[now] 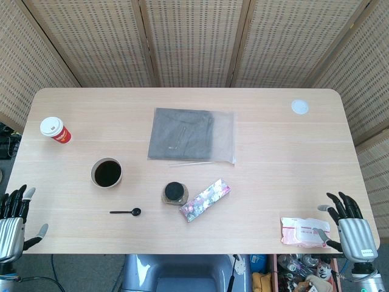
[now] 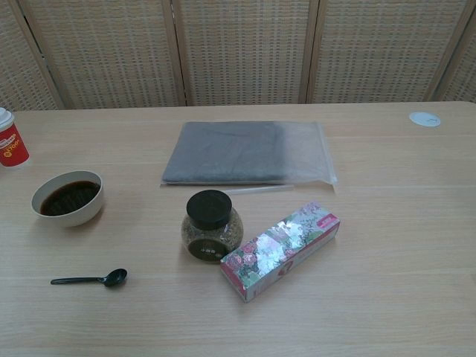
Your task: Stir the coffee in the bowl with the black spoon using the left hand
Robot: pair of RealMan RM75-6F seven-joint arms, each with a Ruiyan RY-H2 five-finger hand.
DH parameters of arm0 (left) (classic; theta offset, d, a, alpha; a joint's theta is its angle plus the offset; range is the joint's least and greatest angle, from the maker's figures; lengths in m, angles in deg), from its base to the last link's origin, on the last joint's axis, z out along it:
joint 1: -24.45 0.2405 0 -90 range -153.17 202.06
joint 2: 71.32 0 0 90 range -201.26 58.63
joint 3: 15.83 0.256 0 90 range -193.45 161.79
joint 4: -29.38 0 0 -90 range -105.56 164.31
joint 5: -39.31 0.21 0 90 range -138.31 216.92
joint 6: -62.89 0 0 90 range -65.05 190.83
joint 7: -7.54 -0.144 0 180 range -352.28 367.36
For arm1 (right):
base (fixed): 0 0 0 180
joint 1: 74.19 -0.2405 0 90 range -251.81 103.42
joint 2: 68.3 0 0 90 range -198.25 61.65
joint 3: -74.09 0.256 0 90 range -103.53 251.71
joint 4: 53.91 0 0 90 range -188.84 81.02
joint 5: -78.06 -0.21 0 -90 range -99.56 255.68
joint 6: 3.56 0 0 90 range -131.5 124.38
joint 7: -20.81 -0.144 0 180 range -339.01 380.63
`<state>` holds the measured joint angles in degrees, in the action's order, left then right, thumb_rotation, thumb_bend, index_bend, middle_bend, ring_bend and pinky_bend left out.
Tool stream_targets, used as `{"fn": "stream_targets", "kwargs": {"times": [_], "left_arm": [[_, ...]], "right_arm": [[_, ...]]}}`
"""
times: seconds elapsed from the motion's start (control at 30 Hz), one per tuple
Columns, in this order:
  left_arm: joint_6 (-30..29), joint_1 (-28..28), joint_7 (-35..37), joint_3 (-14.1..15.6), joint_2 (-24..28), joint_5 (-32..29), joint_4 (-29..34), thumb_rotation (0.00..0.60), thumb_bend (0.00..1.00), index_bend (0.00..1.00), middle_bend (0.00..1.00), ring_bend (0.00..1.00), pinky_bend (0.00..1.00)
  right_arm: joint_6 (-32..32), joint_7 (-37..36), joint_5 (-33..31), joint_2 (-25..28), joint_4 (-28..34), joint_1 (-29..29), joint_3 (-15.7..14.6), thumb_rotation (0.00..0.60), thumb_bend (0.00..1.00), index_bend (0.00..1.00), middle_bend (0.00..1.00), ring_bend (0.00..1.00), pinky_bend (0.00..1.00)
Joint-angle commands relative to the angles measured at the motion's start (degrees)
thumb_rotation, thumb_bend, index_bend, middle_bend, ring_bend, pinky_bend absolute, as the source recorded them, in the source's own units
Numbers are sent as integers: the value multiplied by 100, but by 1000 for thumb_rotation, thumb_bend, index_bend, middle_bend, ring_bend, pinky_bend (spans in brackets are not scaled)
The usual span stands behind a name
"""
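Observation:
A pale bowl of dark coffee sits on the left part of the table. The black spoon lies flat on the table in front of the bowl, its scoop end to the right. My left hand hangs at the table's front left corner, fingers apart, holding nothing, well left of the spoon. My right hand is at the front right corner, fingers spread and empty. Neither hand appears in the chest view.
A glass jar with a black lid and a flowered box stand right of the spoon. A grey bagged cloth lies mid-table. A red paper cup is far left, a white lid far right, a pink packet by my right hand.

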<state>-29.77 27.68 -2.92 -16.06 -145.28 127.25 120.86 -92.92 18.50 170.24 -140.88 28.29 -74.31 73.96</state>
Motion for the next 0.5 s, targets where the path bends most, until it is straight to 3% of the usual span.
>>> {"fn": "stream_targets", "kwargs": {"times": [0.03,0.5], "left_arm": [[-6,3,-1,4,1,10,6,600,285,0,0,0,0],[-129,61,34,34,-11,122,-2,600,286,0,0,0,0]], "right_arm": [[0,0,0,0,-3,0,-1,600,383,368,220,60,135],[-63,-71,39,-8,-47,11,-7,600,383,368,220,60,135]]}}
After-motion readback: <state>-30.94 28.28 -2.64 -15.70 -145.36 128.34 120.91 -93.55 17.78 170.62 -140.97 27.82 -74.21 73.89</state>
